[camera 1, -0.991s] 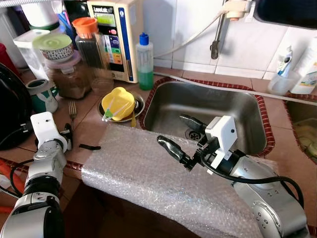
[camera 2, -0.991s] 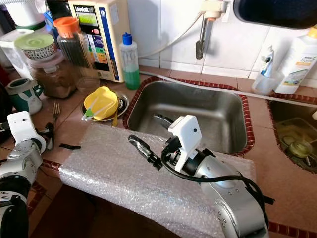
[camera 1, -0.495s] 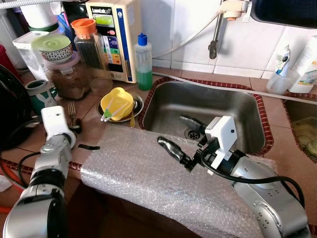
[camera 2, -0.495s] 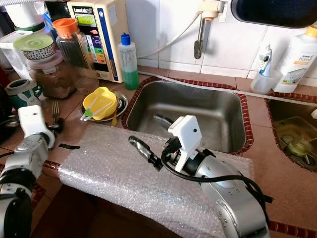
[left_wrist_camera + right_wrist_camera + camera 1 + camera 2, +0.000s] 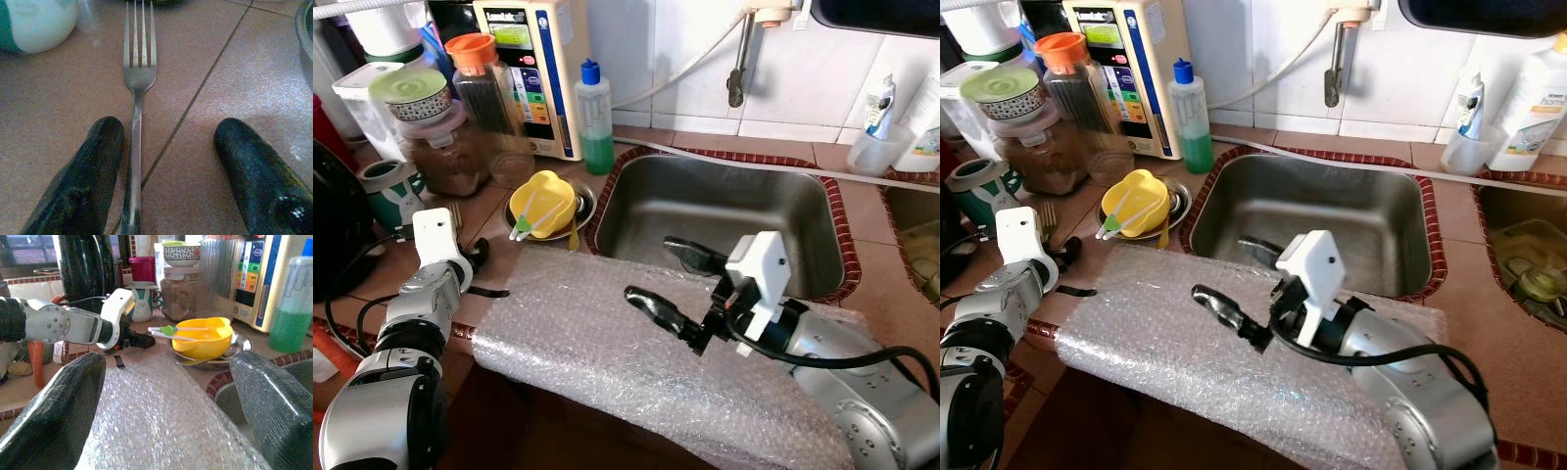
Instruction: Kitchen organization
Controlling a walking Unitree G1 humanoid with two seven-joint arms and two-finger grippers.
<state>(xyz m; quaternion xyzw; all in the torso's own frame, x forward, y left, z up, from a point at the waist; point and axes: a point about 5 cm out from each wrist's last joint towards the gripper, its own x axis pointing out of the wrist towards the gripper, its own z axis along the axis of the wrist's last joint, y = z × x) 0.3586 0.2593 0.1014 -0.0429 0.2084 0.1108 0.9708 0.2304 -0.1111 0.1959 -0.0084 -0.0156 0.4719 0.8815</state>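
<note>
Stainless sink [image 5: 724, 211] set into the brown tiled counter. Left of sink: green soap bottle [image 5: 597, 117] (blue cap), beige water purifier [image 5: 536, 73] behind it. Right of sink, against the white wall: small white bottle [image 5: 874, 108]. Above sink: faucet [image 5: 737, 73].

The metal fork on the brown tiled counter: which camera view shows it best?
The left wrist view: the metal fork lies close up, tines sharp, handle between the open left gripper fingers. In the eye views it is small, mostly hidden behind that gripper. The right wrist view does not make it out.
</note>
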